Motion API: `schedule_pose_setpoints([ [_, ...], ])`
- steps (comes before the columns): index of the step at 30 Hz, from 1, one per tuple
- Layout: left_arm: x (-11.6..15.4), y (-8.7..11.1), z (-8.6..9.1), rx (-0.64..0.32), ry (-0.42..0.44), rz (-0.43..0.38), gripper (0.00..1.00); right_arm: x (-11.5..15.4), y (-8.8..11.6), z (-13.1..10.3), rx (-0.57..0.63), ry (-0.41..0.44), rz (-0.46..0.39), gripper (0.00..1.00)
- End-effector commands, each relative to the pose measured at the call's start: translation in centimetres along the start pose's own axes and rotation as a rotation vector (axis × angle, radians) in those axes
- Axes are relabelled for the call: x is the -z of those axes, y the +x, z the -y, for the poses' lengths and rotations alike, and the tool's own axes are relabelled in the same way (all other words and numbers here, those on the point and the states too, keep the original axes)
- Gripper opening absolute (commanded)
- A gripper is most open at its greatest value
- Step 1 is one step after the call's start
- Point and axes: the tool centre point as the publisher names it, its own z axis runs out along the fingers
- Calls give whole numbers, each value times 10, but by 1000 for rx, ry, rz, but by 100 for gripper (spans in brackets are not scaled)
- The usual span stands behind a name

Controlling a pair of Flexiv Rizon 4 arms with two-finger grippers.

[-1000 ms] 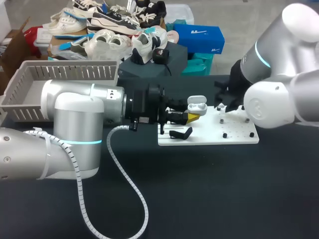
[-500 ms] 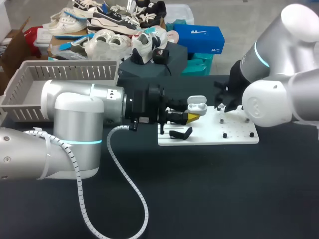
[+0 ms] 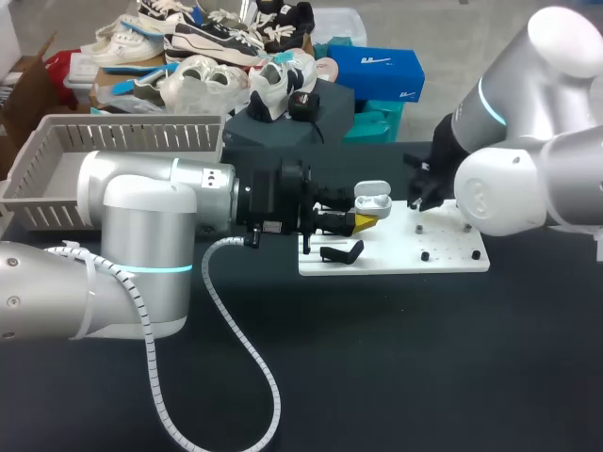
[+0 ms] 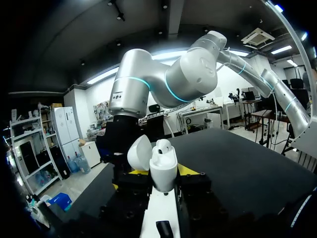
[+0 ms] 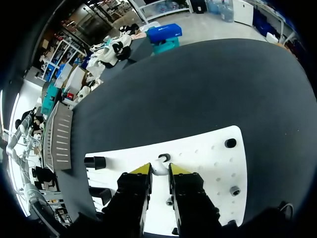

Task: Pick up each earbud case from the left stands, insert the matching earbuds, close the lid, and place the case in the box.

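A white earbud case (image 3: 371, 200) with its lid up is held over the left end of the white board (image 3: 396, 260), with my left gripper (image 3: 364, 223) shut on it. In the left wrist view the case (image 4: 163, 171) stands upright between the yellow fingertips (image 4: 189, 170), with one earbud sitting in it. My right gripper (image 3: 419, 196) is down over the board's far edge. In the right wrist view its narrow-set tips (image 5: 160, 171) pinch a white earbud (image 5: 159, 167) on the board (image 5: 208, 163), beside a small black ring.
A grey slatted basket (image 3: 113, 151) stands at the back left of the table. Black stands (image 3: 341, 252) and small pegs (image 3: 426, 255) stick up from the board. Dark bare tabletop lies in front of the board.
The right gripper's fingers have drawn together around the earbud, and the right arm has edged slightly left. The left arm and the case have not moved.
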Motion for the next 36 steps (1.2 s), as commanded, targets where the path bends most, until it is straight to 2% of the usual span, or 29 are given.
schedule_pose_setpoints([
  [1, 0, 0, -1, 0, 2, -1, 0, -1, -1, 0, -2, 0, -6, 5],
  [9, 0, 0, -1, 0, 2, -1, 0, -1, -1, 1, -11, 1, -5, 0],
  [16, 0, 0, -1, 0, 2, -1, 0, 19, 2, -1, -23, 1, 36, 0],
  [21, 0, 0, -1, 0, 2, -1, 0, 48, 8, -6, -21, -3, 100, 0],
  [26, 0, 0, -1, 0, 2, -1, 0, 89, 25, -5, -26, 13, 177, 0],
  [32, 0, 0, -1, 0, 2, -1, 0, 145, 56, -1, -3, 47, 238, 0],
  [36, 0, 0, -1, 0, 2, -1, 0, 172, 84, -3, 48, 85, 232, 0],
])
